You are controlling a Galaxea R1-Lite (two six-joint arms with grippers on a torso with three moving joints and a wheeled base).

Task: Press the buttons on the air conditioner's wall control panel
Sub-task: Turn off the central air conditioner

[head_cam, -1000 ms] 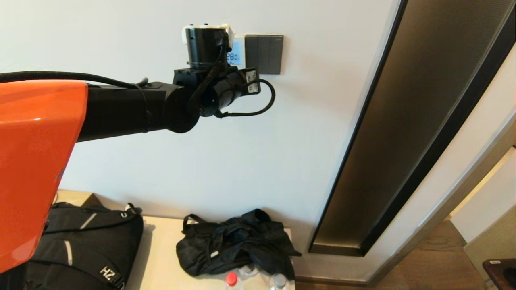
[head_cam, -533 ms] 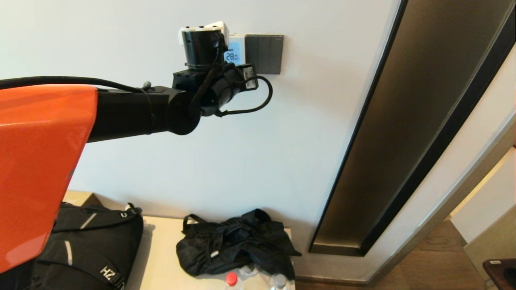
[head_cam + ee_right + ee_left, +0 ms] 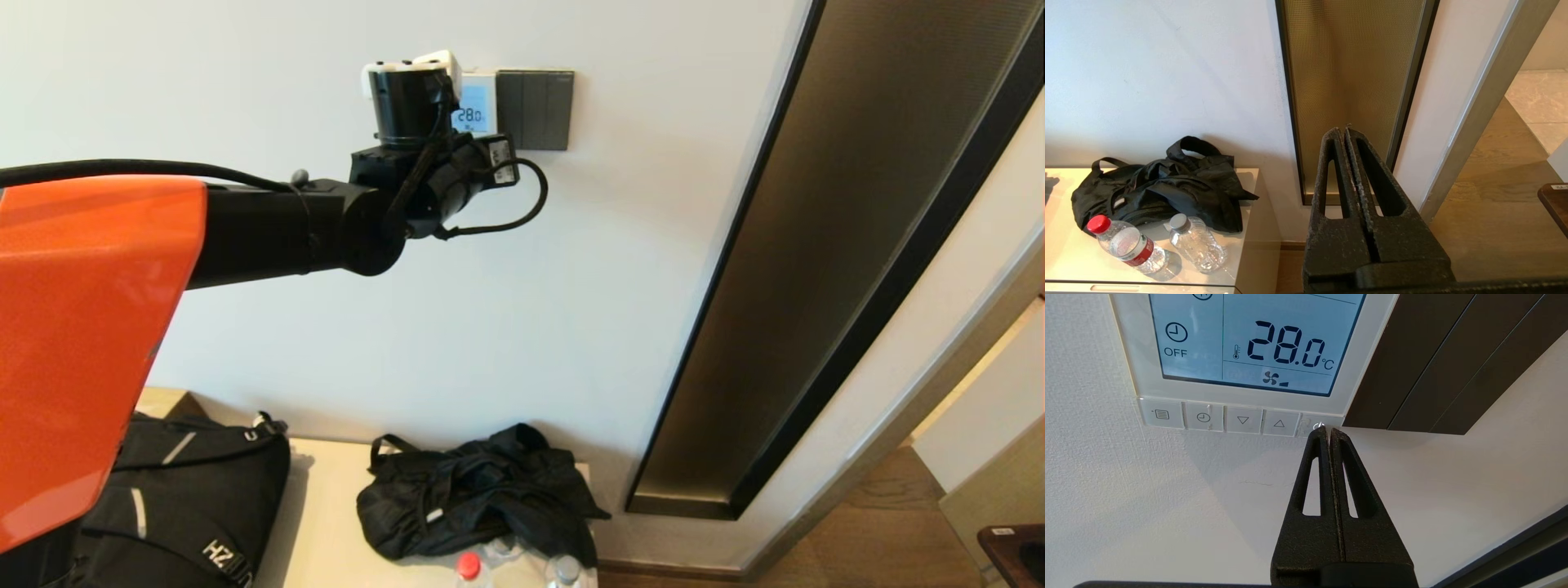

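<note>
The white wall control panel (image 3: 478, 106) hangs high on the wall, its light blue screen (image 3: 1257, 339) reading 28.0 °C and OFF. A row of pale grey buttons (image 3: 1241, 419) runs along its bottom strip. My left gripper (image 3: 1327, 430) is shut and empty, its tips at the lower edge of the last button (image 3: 1314, 425), the one with the power mark, beside the dark switch plate. In the head view the left wrist (image 3: 408, 98) covers the panel's left part and the buttons. My right gripper (image 3: 1342, 131) is shut and empty, held low, away from the panel.
A dark grey three-switch plate (image 3: 535, 109) adjoins the panel on the right. A tall dark-framed bronze wall panel (image 3: 816, 269) stands further right. Below, a low cabinet (image 3: 1237, 245) carries a black backpack (image 3: 163, 498), a black bag (image 3: 482, 490) and two water bottles (image 3: 1131, 245).
My left wrist has shifted a little to the left across the panel, uncovering more of the blue screen in the head view. The right arm has not moved.
</note>
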